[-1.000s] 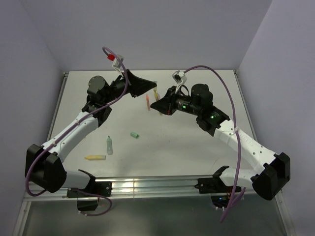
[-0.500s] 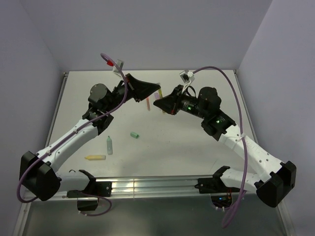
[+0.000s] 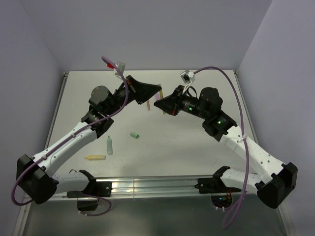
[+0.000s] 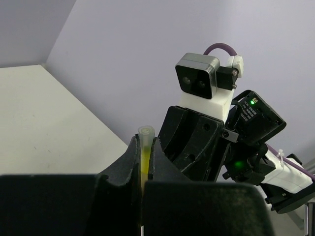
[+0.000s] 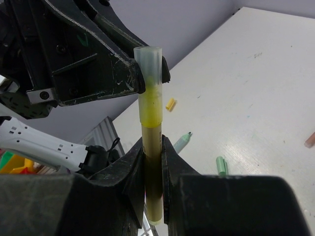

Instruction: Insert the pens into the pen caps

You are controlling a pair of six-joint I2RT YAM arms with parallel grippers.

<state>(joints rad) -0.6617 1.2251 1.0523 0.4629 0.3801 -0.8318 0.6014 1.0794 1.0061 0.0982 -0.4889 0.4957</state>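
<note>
Task progress, top view, left to right: a loose yellow pen (image 3: 95, 158) lies at lower left of the desk (image 3: 197, 142). A mint pen (image 3: 109, 144) is just right of it, and a green cap (image 3: 134, 134) sits apart from both. A pink-orange pen (image 3: 147, 104) lies near frame centre, partly hidden under the left hand (image 3: 158, 90). None of these is being handled, so most of the job looks undone.

The work in hand is up in the air at centre frame. The left hand is clamped on a yellow cap (image 5: 149, 93) w/ a clear tip, its fingers pressed against the sides. The right hand (image 3: 156, 102) is clamped on the barrel of the olive-yellow pen (image 5: 151, 137), below the cap in the right wrist view. Pen and cap stand in one straight line and look joined (a seam shows where pale yellow meets olive). Whether the cap is pushed fully home can't be told. Judged from this, the 1st pairing is at or near seating, and approx. three pens are left.

Vs. a second ago, both hands, already well above the desk, have moved only a little. The left arm's base link has swung toward the lower-left corner and the right arm's toward the lower right. The pink-orange pen, then in plain sight between the hands, is now half covered. Loose items on the desk haven't shifted.
</note>
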